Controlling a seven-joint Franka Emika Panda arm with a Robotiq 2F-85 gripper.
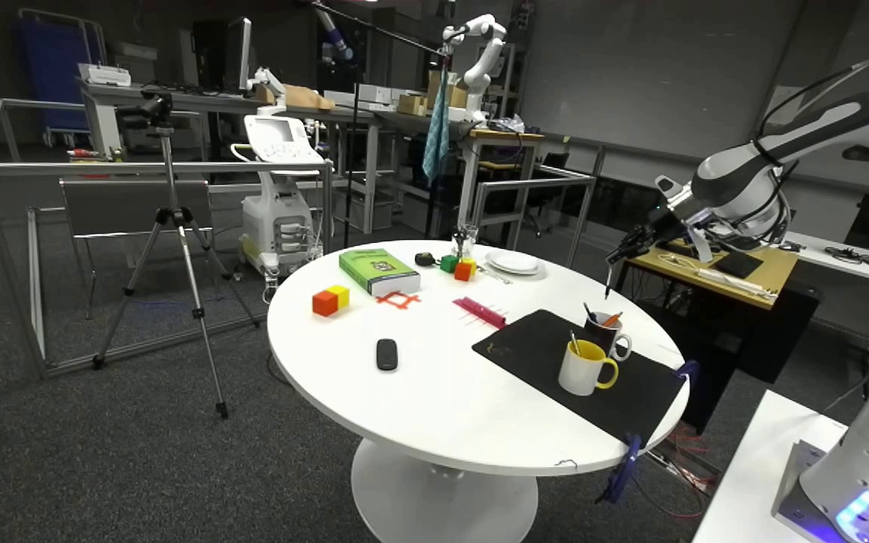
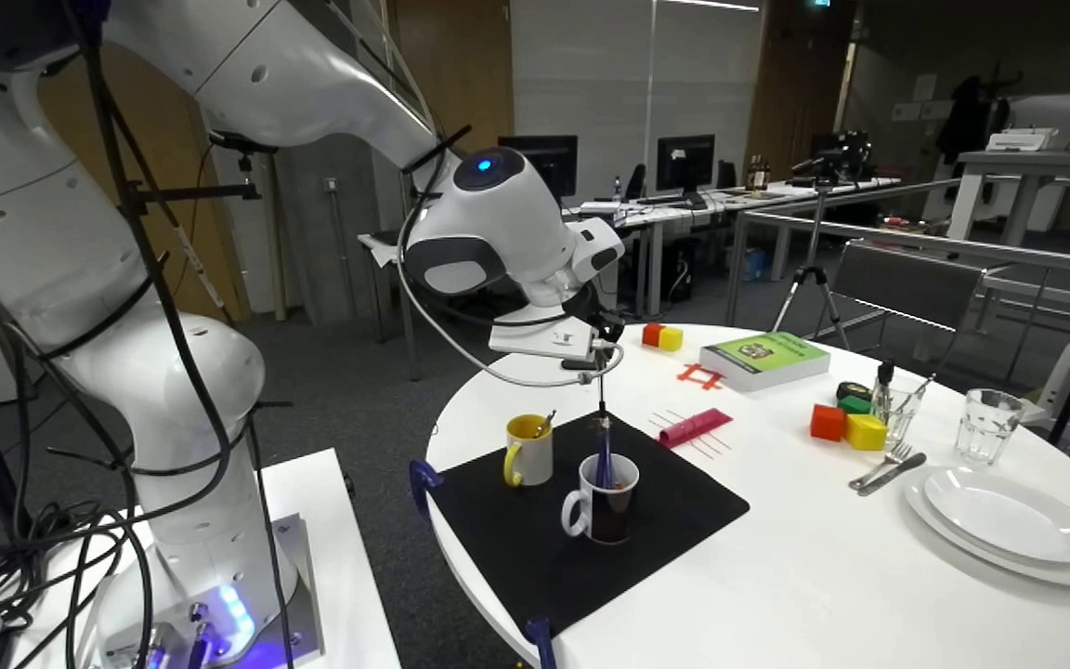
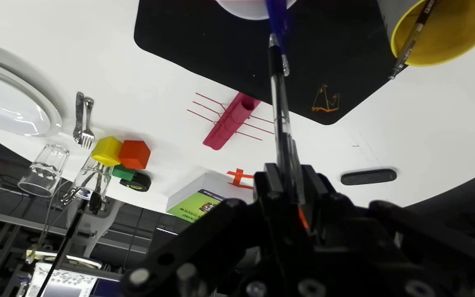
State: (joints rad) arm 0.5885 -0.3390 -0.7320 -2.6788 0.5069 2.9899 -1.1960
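My gripper (image 3: 292, 177) is shut on a clear pen with a black grip (image 3: 281, 103). The pen hangs point down; it also shows in both exterior views (image 1: 608, 283) (image 2: 601, 390). Its tip is above a dark mug with a white rim and handle (image 2: 614, 513), apart from it. That mug (image 1: 599, 335) holds a blue pen (image 2: 604, 462) and something orange; the wrist view shows only its rim (image 3: 249, 11). A white mug with yellow inside (image 1: 579, 371) stands beside it with one pen in it (image 3: 412, 41). Both mugs stand on a black mat (image 2: 498, 525).
On the round white table (image 1: 434, 392) are a magenta roll with thin sticks (image 2: 695, 427), a green book (image 2: 767, 358), coloured blocks (image 1: 329, 300), a black oblong device (image 1: 387, 354), stacked plates (image 2: 1009, 520), cutlery, glasses (image 2: 987, 427) and orange tape. Blue clamps (image 1: 623, 467) grip the mat's edge.
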